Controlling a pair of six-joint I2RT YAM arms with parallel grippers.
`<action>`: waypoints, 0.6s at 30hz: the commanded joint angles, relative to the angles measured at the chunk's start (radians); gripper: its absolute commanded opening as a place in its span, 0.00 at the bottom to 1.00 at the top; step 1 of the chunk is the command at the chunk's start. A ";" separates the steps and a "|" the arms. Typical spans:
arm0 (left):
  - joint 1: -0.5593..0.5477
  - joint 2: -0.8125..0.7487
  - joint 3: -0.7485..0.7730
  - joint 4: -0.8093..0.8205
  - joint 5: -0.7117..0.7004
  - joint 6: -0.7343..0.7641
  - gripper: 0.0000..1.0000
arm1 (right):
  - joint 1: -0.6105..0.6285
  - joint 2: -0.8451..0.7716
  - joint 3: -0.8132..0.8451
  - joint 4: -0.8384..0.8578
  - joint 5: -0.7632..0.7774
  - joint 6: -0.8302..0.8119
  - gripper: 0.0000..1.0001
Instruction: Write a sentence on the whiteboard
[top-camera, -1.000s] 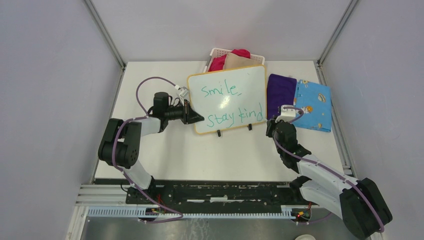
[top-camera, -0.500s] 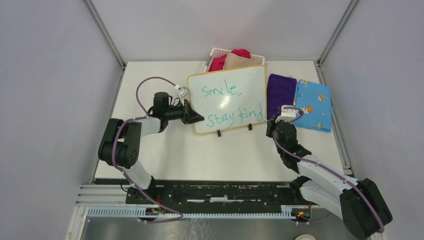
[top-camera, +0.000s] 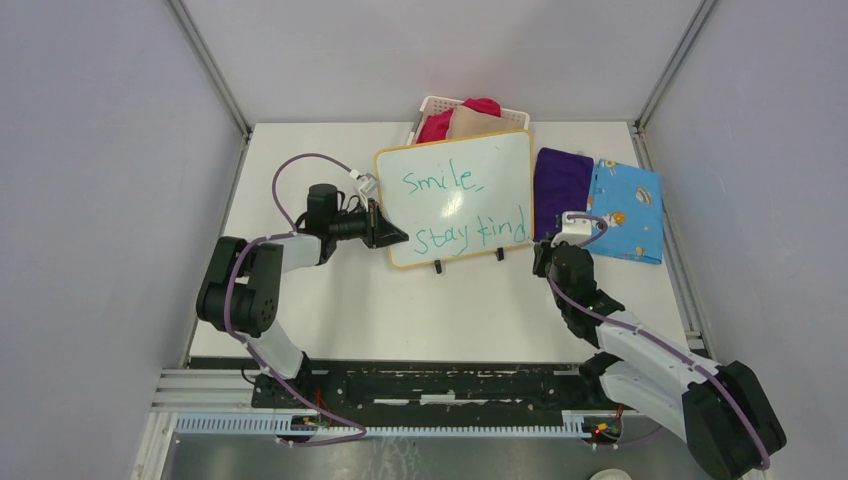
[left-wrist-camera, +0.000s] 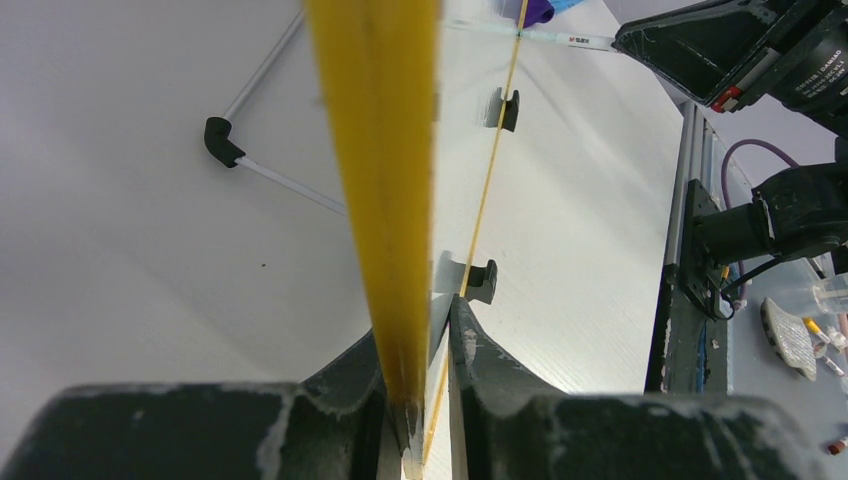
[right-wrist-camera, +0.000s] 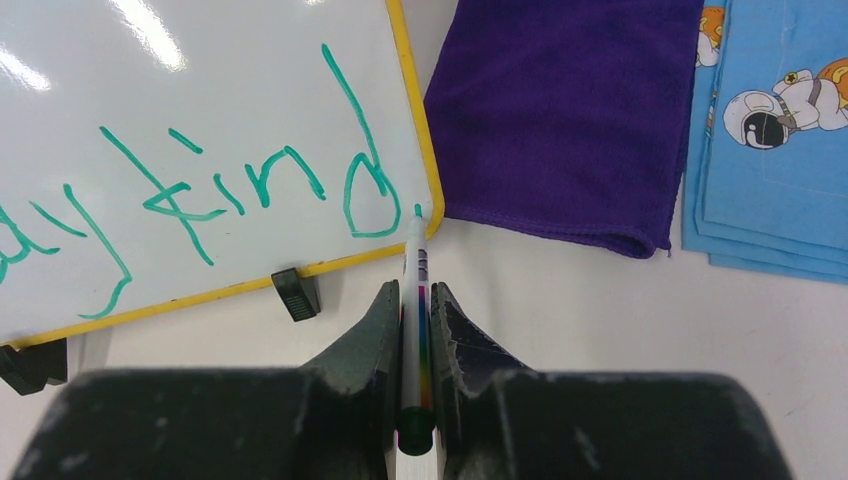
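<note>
The whiteboard (top-camera: 505, 165), framed in yellow-orange, stands on two black feet at the middle back of the table. On it is the sentence (top-camera: 441, 181) in green: "Smile," above "stay kind" (right-wrist-camera: 210, 190). My left gripper (top-camera: 396, 237) is shut on the whiteboard's left edge (left-wrist-camera: 380, 150), with one finger on each face (left-wrist-camera: 420, 325). My right gripper (right-wrist-camera: 413, 297) is shut on a white marker (right-wrist-camera: 412, 265). The marker's green tip sits at the board's lower right corner, just right of the "d". In the top view the right gripper (top-camera: 543, 248) is low, beside that corner.
Behind the board is a white slotted basket (top-camera: 432, 103) holding red and beige cloths. A folded purple cloth (top-camera: 562, 180) and a blue patterned cloth (top-camera: 628, 205) lie right of the board, close to the marker. The board's black feet (right-wrist-camera: 297, 293) stick out in front.
</note>
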 joint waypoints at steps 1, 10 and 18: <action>-0.033 0.050 -0.023 -0.192 -0.107 0.065 0.02 | -0.003 -0.064 0.045 -0.027 -0.016 0.024 0.00; -0.033 0.046 -0.023 -0.192 -0.110 0.066 0.09 | -0.002 -0.206 0.157 -0.115 -0.084 0.025 0.00; -0.033 0.015 -0.035 -0.190 -0.147 0.062 0.50 | 0.001 -0.269 0.191 -0.195 -0.146 -0.005 0.00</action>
